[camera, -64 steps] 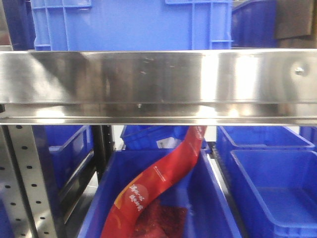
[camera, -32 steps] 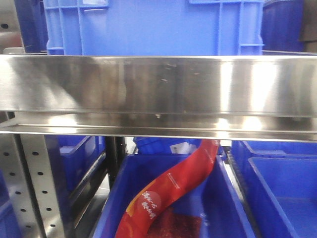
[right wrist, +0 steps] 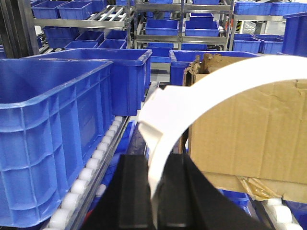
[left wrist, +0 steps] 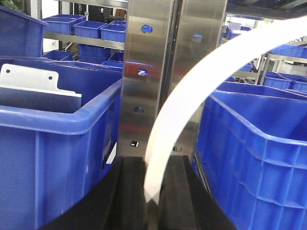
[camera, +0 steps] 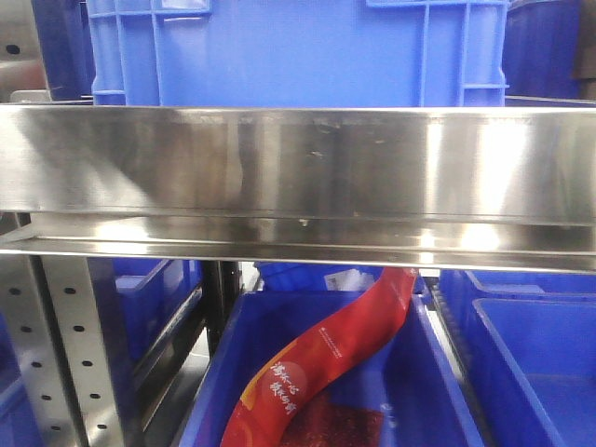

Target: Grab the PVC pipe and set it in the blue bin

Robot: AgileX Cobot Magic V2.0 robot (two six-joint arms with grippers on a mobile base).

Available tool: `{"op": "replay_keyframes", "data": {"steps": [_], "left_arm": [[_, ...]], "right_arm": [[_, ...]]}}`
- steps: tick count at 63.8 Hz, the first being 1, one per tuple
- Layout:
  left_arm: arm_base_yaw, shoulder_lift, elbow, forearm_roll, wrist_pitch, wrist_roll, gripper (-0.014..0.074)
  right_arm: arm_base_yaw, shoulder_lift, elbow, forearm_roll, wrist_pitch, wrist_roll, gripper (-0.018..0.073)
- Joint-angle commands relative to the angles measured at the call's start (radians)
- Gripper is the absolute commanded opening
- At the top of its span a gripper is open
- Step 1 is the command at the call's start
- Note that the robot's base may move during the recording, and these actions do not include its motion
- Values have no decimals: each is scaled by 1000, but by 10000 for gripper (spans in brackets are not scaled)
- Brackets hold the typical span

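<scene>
Clamping at bottom centre of its wrist view, the left gripper (left wrist: pixel 152 206) is pinching a thin white curved PVC pipe (left wrist: pixel 192 91) between shut black fingers (left wrist: pixel 129 201). The pipe is arcing to the upper right past blue plastic bins (left wrist: pixel 249 163). The right gripper (right wrist: pixel 153 208) is pinching a second white curved strip (right wrist: pixel 216 88) before a brown cardboard box (right wrist: pixel 249 129).

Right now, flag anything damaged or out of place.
The cardboard box in the right wrist view has a torn, ragged top edge. A long red bag arches up out of its blue bin instead of lying inside.
</scene>
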Motion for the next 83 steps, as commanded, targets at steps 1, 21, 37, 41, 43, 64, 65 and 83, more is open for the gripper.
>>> {"op": "replay_keyframes", "data": {"steps": [1, 21, 37, 41, 43, 64, 65, 83], "left_arm": [[0, -3, -3, -4, -33, -4, -111], [0, 6, 1, -4, -29, -4, -111], [-93, 64, -176, 14, 99, 26, -111], [-142, 100, -228, 14, 106, 50, -111], [-166, 128, -252, 16, 106, 54, -111], [-376, 488, -565, 50, 114, 53, -111], [-384, 517, -592, 50, 122, 53, -111], [-423, 876, -944, 50, 266, 53, -111]], "right_arm": [[0, -2, -2, -3, -34, -8, -169], [0, 9, -2, -3, -68, -8, -169], [59, 75, -116, -3, -9, -141, -155], [84, 120, -158, 18, -1, -141, -155], [99, 144, -178, 34, 3, -141, -155], [345, 484, -417, 65, 65, -141, -155], [361, 510, -437, 65, 75, -141, -155], [459, 823, -712, 157, 121, -141, -155]]}}
